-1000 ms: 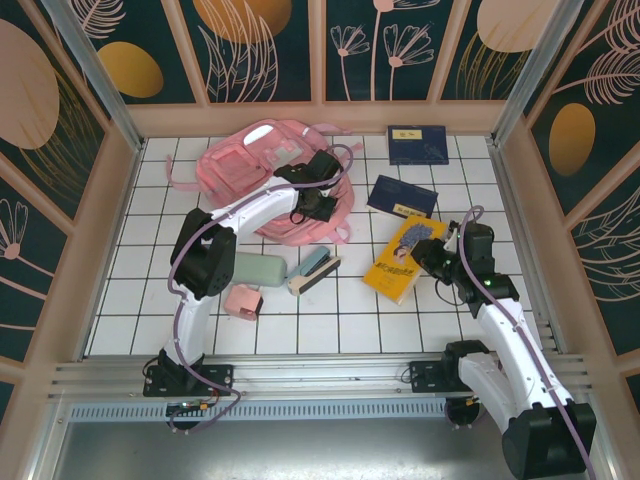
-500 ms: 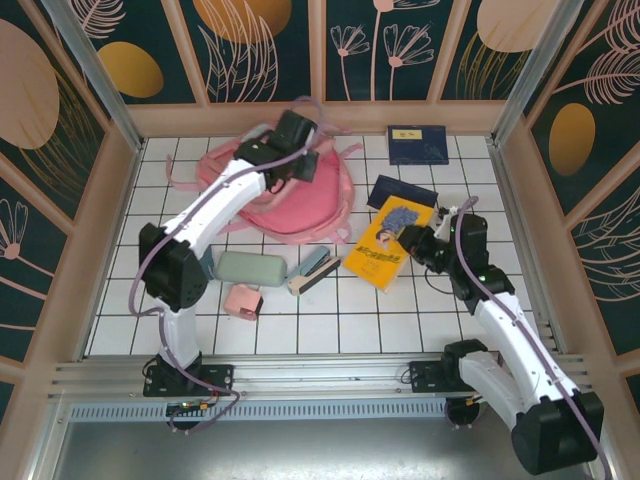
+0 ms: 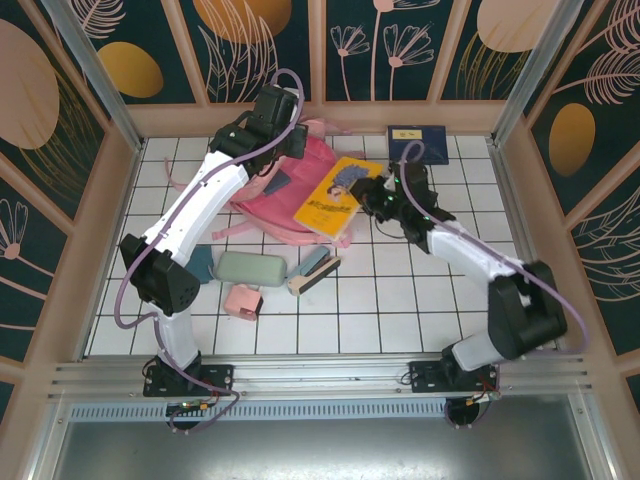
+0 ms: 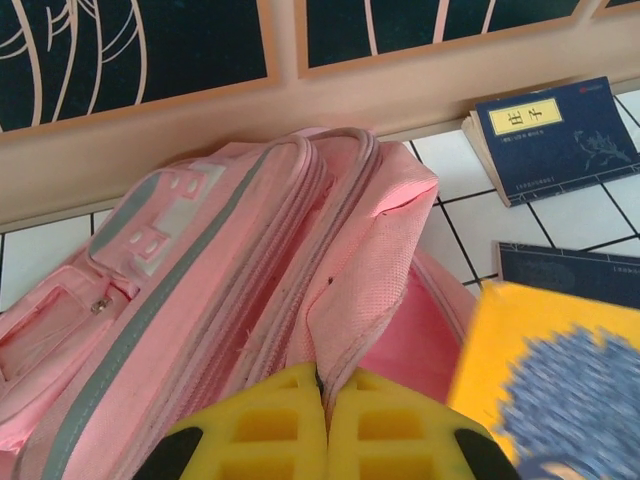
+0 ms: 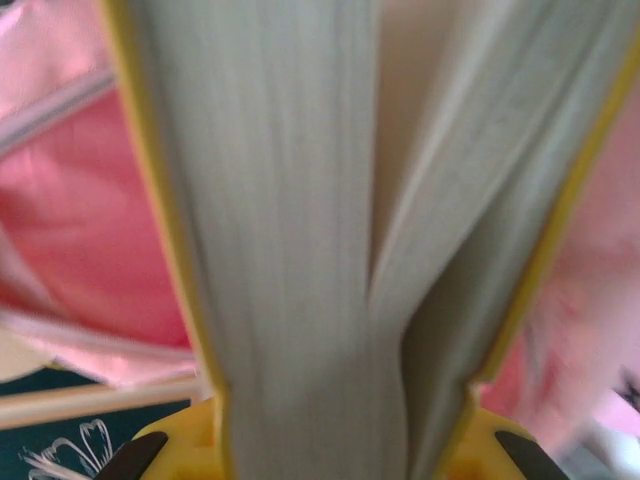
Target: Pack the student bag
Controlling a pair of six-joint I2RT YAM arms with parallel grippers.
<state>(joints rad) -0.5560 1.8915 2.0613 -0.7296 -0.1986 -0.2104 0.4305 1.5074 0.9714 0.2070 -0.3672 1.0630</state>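
Two arms, both stretched toward the far side of the white-tiled table (image 3: 420, 300). Student bag (image 3: 290, 195): at the far left-centre of the table, close to the back wall, pink straps trailing on the tiles.

Left arm (image 3: 205, 190) up over the bag's far end. Left jaws: pressed together on a fold of the bag's pink fabric beside the zipper seams, yellow fingertips (image 4: 262, 432) meeting with only cloth between.

Right arm (image 3: 470, 250) reaching in from the right. Right jaws: clamped on one edge of a yellow book (image 3: 335, 198), page block (image 5: 300, 200) facing the wrist camera. Book tilted, overlapping the bag's right half, pink fabric on both sides of it in the right wrist view; touching the bag or not, cannot tell.

Dark blue book (image 3: 417, 144) flat by the back wall, right of the bag. Second dark blue book (image 4: 580, 270) just beside the yellow one.

Nearer the arm bases, side by side on the tiles: green case (image 3: 250, 268), small pink box (image 3: 243, 300), teal-and-cream item (image 3: 313, 270).
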